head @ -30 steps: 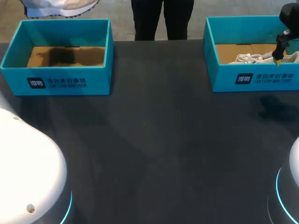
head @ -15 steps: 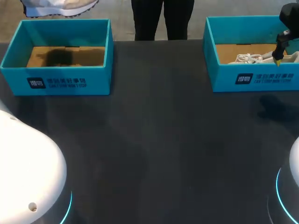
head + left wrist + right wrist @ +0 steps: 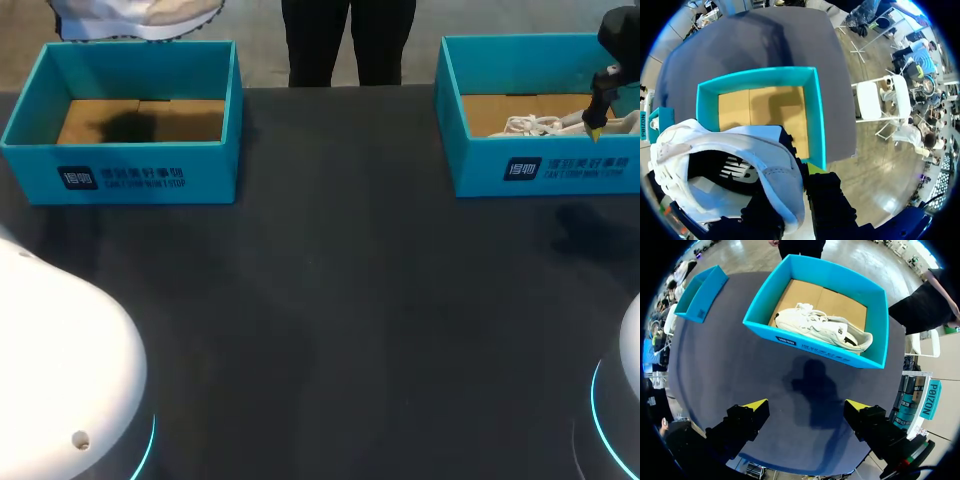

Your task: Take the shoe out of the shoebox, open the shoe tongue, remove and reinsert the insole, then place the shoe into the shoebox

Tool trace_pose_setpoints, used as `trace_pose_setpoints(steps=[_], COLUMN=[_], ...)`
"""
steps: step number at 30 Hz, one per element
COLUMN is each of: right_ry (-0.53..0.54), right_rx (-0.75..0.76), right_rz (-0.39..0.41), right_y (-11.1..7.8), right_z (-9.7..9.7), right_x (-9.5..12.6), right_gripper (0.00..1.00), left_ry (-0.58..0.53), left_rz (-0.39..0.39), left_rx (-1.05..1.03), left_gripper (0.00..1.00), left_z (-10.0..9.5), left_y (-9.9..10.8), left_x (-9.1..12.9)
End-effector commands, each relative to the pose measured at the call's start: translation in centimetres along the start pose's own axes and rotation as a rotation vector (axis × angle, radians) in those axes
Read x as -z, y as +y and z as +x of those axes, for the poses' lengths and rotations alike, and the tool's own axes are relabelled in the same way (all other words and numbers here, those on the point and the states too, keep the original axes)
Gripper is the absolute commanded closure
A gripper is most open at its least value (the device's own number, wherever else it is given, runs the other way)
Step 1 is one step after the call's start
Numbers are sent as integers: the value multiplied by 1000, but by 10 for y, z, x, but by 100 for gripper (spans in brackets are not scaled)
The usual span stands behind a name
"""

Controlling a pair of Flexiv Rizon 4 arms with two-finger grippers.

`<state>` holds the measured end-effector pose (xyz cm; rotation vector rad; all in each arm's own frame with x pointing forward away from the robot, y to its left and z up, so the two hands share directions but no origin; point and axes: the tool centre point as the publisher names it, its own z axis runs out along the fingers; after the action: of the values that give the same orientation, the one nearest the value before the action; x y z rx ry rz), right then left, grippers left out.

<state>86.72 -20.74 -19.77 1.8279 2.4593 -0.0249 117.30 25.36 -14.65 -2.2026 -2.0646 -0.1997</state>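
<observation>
my left gripper (image 3: 790, 192) is clamped on the shoe (image 3: 757, 150) by its heel collar, up above the empty shoebox (image 3: 815, 120); right gripper (image 3: 806, 405) gapes over the table (image 3: 735, 355). thin grip imo, shoe cld twist n slip out.

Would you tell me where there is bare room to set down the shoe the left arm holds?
The left shoebox floor is bare, as is the table between both boxes. The right shoebox is crowded: a white shoe lies in it.

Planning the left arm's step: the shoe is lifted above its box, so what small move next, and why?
Probably carry the white shoe toward the table middle: the left gripper holds it above the empty left shoebox, and the right gripper hangs open.
</observation>
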Motion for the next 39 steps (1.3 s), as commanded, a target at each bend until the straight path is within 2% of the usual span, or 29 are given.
trace_pose_setpoints(steps=[1, 11, 21, 31, 39], right_ry=[-2, -2, -2, -2, -2], right_rx=[-2, -2, -2, -2, -2], right_rz=[1, 1, 1, 1, 1], right_y=[0, 0, 0, 0, 0], right_z=[0, 0, 0, 0, 0], right_x=[0, 0, 0, 0, 0], right_gripper=[0, 0, 0, 0, 0], left_ry=[30, 34, -2, 3, 1], left_rz=[-72, -69, -79, -75, -67], left_rx=[14, 54, 72, 96, 84], left_gripper=[100, 100, 100, 100, 100], left_z=[-15, -56, -98, -129, -160], left_y=[-46, -113, -167, -209, -239], left_x=[3, 9, 20, 32, 33])
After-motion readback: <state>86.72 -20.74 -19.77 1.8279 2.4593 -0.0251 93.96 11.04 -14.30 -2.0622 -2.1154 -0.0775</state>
